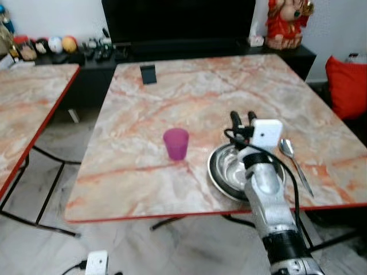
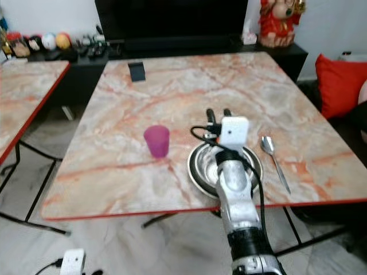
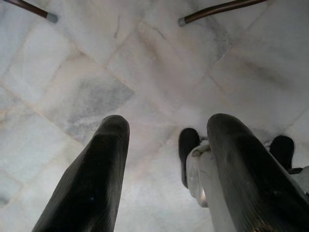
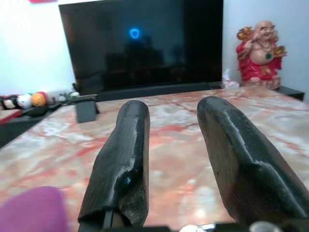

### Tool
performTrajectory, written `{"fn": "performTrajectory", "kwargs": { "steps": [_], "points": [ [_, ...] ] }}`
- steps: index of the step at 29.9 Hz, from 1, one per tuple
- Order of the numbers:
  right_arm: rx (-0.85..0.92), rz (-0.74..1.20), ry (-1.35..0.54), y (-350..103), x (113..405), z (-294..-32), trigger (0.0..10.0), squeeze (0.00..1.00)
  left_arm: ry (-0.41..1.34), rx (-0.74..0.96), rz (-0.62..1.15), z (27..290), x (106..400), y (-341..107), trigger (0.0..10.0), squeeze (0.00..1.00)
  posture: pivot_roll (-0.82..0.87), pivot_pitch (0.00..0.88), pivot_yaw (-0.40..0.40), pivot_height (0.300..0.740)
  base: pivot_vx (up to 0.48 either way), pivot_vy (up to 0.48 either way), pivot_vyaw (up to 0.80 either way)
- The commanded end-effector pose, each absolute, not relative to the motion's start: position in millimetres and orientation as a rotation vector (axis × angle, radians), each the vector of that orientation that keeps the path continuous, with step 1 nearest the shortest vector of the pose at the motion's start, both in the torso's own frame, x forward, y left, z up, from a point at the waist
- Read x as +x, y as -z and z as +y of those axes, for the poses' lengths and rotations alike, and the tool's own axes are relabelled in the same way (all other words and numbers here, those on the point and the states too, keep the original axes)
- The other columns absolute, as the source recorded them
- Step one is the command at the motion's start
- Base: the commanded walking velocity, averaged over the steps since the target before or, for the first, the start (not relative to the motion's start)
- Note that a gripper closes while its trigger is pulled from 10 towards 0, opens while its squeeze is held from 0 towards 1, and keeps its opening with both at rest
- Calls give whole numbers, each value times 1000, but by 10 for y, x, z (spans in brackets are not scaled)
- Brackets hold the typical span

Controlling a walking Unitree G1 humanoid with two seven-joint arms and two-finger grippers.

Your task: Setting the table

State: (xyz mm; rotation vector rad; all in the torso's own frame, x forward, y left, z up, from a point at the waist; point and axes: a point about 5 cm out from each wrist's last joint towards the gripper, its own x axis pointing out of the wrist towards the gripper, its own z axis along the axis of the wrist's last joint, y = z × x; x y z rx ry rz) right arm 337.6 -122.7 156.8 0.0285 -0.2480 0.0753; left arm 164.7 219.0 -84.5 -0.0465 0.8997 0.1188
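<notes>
A steel bowl [image 1: 225, 167] rests on the marble table [image 1: 189, 97] near its front edge. To its right lies a steel spoon [image 1: 293, 163]; to its left stands a purple cup [image 1: 175, 143]. My right gripper [image 1: 243, 119] hovers over the bowl's far rim, open, with nothing between its fingers. The cup's edge [image 4: 29, 210] appears beside the fingers in the right wrist view. My left gripper [image 3: 166, 159] hangs open high above the floor, and the left wrist camera [image 1: 96, 263] shows at the bottom edge of the head view.
A dark phone-like block [image 1: 148, 74] lies at the table's far left. Behind stand a black TV cabinet [image 1: 183, 51], a red statue [image 1: 285, 23] and small figurines [image 1: 54, 44]. A second marble table [image 1: 28, 109] is to the left, a red cushion [image 1: 347, 86] to the right.
</notes>
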Motion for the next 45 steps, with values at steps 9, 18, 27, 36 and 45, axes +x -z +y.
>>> {"fn": "performTrajectory", "kwargs": {
  "steps": [9, 18, 27, 36, 45],
  "points": [
    [32, -257, -83, -1620, 3390, -1190, 10000, 0, -122, -40, 915, 2226, 1620, 852, 10000, 0, -75, 0, 55, 740, 0, 327, 0],
    [35, -255, -81, -1613, 3385, -1185, 10000, 0, -118, -39, 913, 2232, 1625, 848, 10000, 0, -76, 0, 56, 740, 0, 335, 0],
    [29, -257, -90, -1625, 3395, -1155, 10000, 0, -120, -42, 912, 2228, 1626, 849, 10000, 0, -72, 0, 52, 740, 0, 329, 0],
    [34, -256, -96, -1624, 3401, -1131, 10000, 0, -121, -40, 912, 2235, 1624, 847, 10000, 0, -72, 0, 57, 740, 0, 327, 0],
    [36, -257, -100, -1618, 3400, -1108, 10000, 0, -116, -33, 912, 2245, 1623, 845, 10000, 0, -74, 0, 63, 740, 0, 329, 0]
  ]
}}
